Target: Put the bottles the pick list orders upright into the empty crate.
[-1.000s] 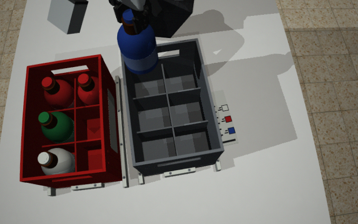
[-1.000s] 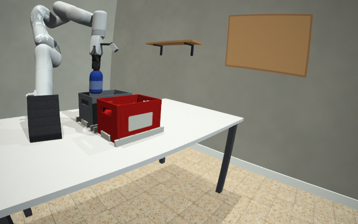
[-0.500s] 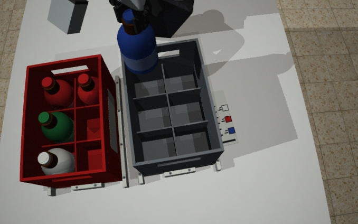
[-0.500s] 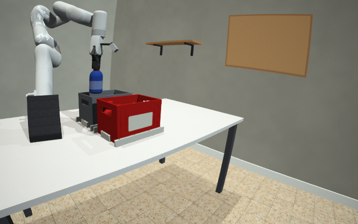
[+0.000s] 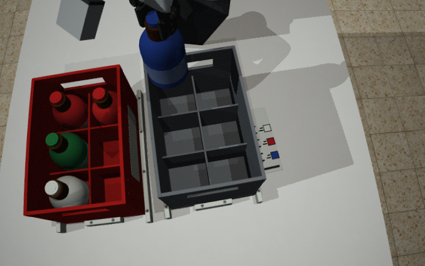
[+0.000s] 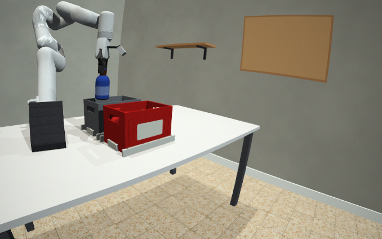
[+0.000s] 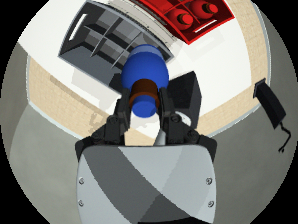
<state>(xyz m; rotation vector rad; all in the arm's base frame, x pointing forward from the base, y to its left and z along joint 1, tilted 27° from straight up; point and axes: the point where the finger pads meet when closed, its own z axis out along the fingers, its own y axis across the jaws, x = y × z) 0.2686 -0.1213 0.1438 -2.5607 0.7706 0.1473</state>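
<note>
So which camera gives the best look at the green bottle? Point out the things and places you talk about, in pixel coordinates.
The top view: it shows the green bottle (image 5: pixel 69 151) from cap to shoulder, standing in the red crate (image 5: pixel 123 132) (image 6: pixel 114 132) (image 7: pixel 189 42). In the exterior view the crate's walls hide it; the wrist view catches only part of that crate, without it.

In the top view, the bottle crate (image 5: pixel 29 141) (image 6: pixel 115 133) (image 7: pixel 212 31) stood on the worktop (image 5: pixel 313 219) (image 6: pixel 197 121) (image 7: pixel 225 55), left of the empty crate (image 5: pixel 153 141) (image 6: pixel 93 118) (image 7: pixel 90 66). The pick list (image 5: pixel 263 116) lay beside the empty crate, on its right. In the bottle crate, the upper row contained a left bottle (image 5: pixel 70 113) (image 7: pixel 204 9) and a right bottle (image 5: pixel 106 110) (image 7: pixel 179 21); a third bottle (image 5: pixel 69 152) occupied the middle-left compartment, a fourth bottle (image 5: pixel 70 192) the lower-left. The suspended bottle (image 5: pixel 163 56) (image 6: pixel 102 87) (image 7: pixel 145 72) overlapped the empty crate's upper-left corner in that view, beneath the hand (image 5: pixel 153 29) (image 6: pixel 102 71) (image 7: pixel 144 96).
</note>
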